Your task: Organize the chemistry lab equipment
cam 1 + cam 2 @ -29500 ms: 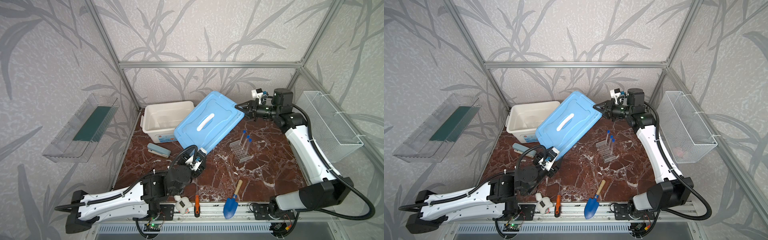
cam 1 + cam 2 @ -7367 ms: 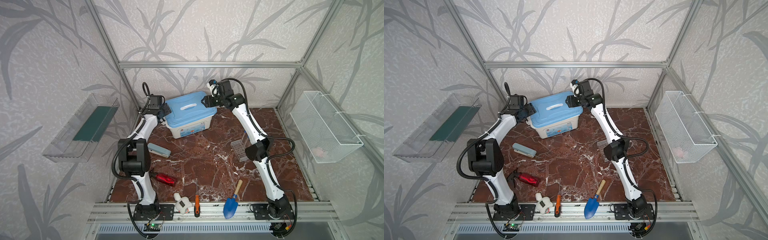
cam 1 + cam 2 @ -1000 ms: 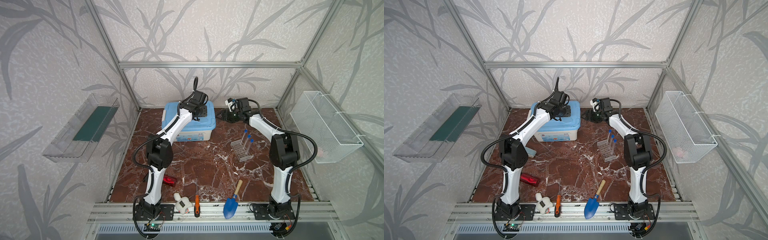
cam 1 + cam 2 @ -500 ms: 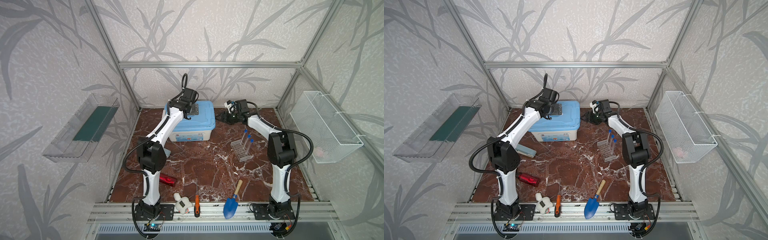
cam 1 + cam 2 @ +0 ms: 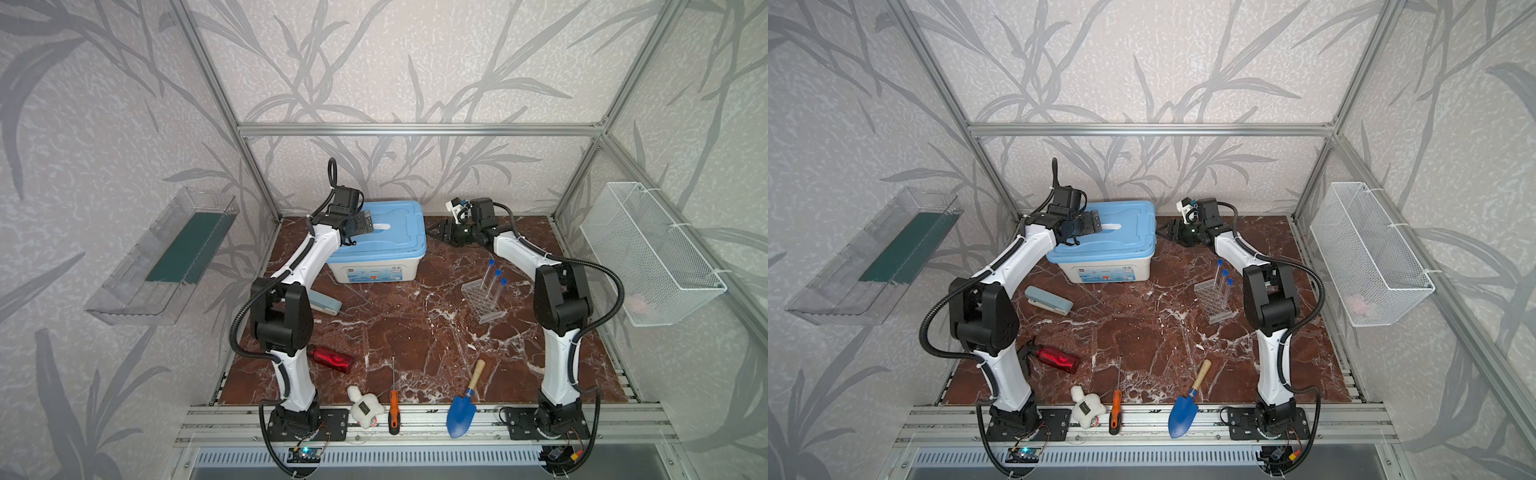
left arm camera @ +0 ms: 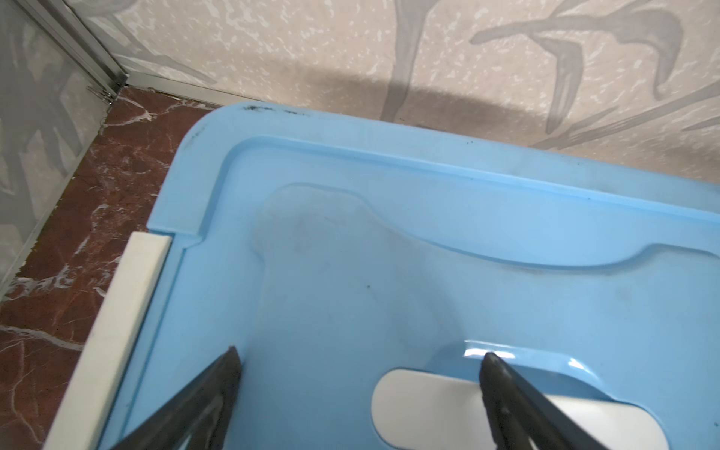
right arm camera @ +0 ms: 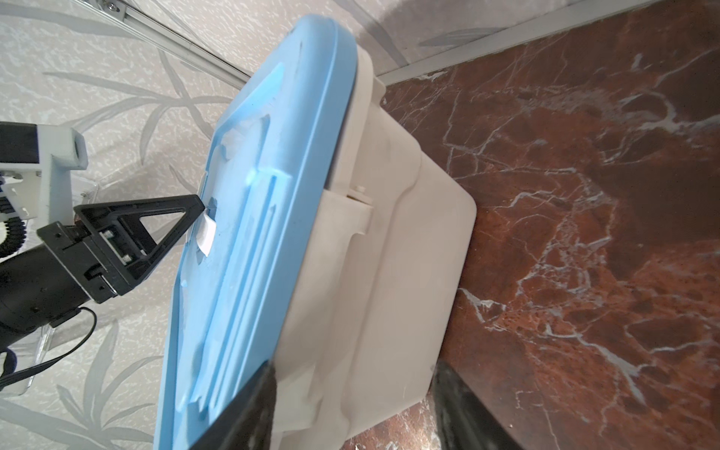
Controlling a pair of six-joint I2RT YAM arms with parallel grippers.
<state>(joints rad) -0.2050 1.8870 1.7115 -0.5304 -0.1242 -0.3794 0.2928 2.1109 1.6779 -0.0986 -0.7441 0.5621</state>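
Three blue-capped test tubes (image 5: 493, 276) (image 5: 1224, 286) stand in the clear grid rack (image 5: 482, 305) (image 5: 1212, 305) right of the table's middle, away from both grippers. At the back stands a white box (image 5: 374, 272) (image 7: 393, 272) with its blue lid (image 5: 399, 239) (image 5: 1125, 239) (image 6: 389, 253) on. My left gripper (image 5: 366, 222) (image 5: 1095, 222) (image 6: 358, 360) hovers open just over the lid, one fingertip (image 7: 195, 208) at the lid's white handle (image 6: 424, 405). My right gripper (image 5: 438, 237) (image 5: 1166, 232) (image 7: 356, 376) is open beside the box's right end, holding nothing.
A grey-blue stapler (image 5: 326, 303) and a red bottle (image 5: 332, 359) lie at the left. A white plush toy (image 5: 365, 409), the orange-handled screwdriver (image 5: 393, 409) and the blue trowel (image 5: 463, 409) lie along the front edge. A wire basket (image 5: 648, 249) hangs right, a clear shelf (image 5: 166, 257) left.
My left gripper has opened wide and moved toward the back, over the lid near its handle. The right gripper has come down at the box's right end.
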